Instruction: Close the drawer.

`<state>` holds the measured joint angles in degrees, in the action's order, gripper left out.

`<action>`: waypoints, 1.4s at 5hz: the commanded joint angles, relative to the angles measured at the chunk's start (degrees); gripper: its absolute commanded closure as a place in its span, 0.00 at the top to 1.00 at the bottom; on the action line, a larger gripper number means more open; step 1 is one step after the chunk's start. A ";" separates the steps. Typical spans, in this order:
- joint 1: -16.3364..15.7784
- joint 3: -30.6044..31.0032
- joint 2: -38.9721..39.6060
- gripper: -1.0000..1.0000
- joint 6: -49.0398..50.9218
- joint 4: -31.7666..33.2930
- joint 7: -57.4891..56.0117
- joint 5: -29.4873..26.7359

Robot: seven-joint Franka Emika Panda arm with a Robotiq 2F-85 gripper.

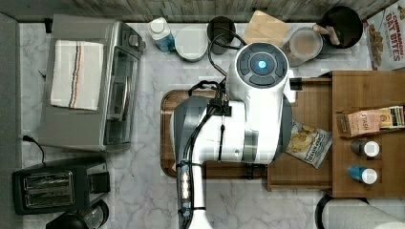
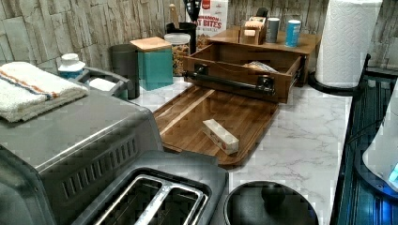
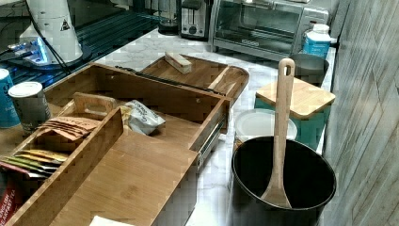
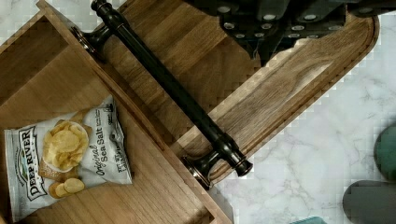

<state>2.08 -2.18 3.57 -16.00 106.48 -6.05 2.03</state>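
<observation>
The drawer [image 2: 244,65] stands pulled fully out of its cabinet [image 1: 367,133], its front hanging over the near end of the tray [image 2: 220,117], a chip bag [image 4: 65,156] lying on its floor. In the wrist view the gripper [image 4: 275,28] hangs above the tray just beside the handle [image 4: 170,91]; its fingers are closed. A push landing off-centre on the handle could rack the drawer on its slides, and a low approach would probably catch the tray rim.
</observation>
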 commanded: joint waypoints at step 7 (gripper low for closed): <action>-0.07 0.94 0.73 0.00 -22.30 17.07 -32.18 6.84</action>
<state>2.14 -1.66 5.19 -36.79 124.22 -35.45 6.92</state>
